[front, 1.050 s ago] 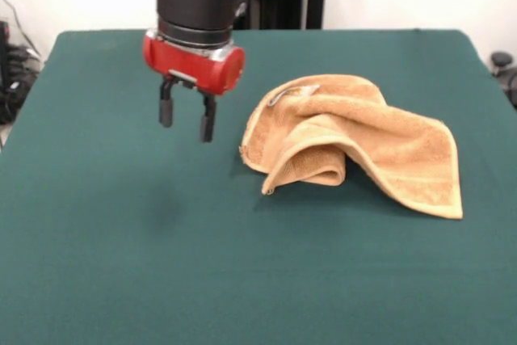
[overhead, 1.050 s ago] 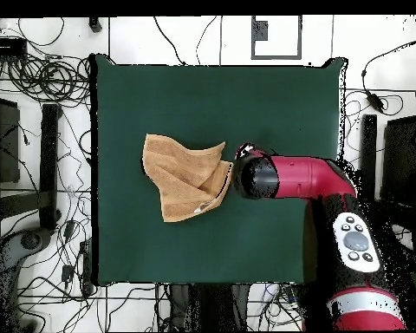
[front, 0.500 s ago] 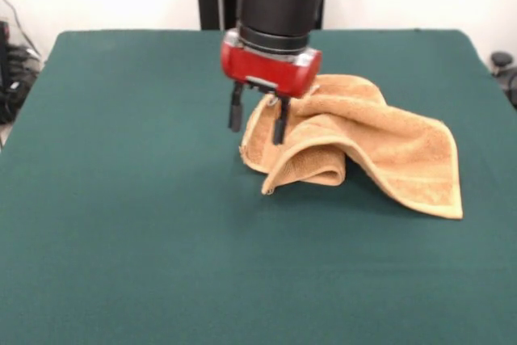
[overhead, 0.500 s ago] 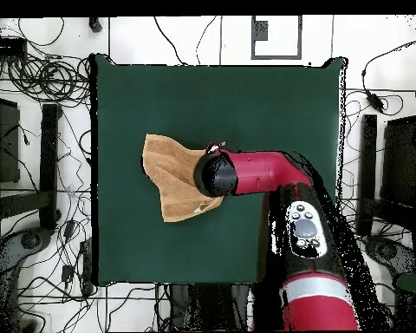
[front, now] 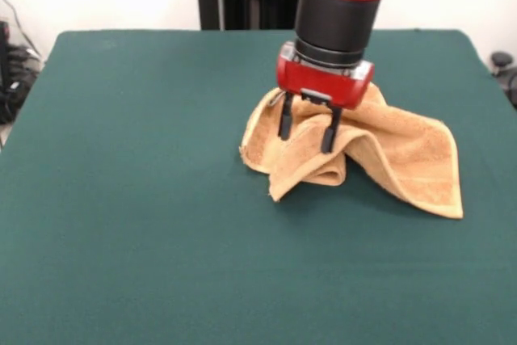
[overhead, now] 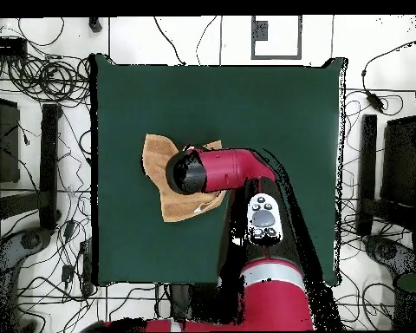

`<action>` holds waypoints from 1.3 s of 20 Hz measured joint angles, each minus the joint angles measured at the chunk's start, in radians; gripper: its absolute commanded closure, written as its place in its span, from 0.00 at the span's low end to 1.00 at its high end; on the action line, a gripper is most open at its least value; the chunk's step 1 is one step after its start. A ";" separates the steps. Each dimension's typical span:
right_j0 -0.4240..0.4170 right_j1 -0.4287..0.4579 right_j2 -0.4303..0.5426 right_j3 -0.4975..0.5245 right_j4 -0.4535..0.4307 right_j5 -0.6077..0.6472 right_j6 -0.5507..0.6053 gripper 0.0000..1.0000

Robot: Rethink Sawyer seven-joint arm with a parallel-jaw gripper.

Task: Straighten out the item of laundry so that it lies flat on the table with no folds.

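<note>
Overhead view: towel (overhead: 164,204) mostly hidden under arm; gripper (front: 307,129) spread wide, empty, above its folds.

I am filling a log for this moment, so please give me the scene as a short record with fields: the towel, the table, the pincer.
towel: tan towel, crumpled, a rolled fold at its front, not flat
towel place: on the green table, middle part
pincer: open, pointing down over the folded part of the towel
pincer contents: nothing held
contact with towel: cannot tell
overhead view: the red arm covers the middle of the towel
</note>
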 measured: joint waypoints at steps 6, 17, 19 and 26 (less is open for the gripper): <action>0.024 0.038 -0.038 -0.029 0.042 0.001 0.001 0.00; 0.135 0.204 -0.273 -0.174 0.241 0.211 0.170 0.00; 0.138 0.224 -0.296 -0.198 0.259 0.256 0.209 0.00; 0.148 0.233 -0.328 -0.223 0.256 0.274 0.213 0.00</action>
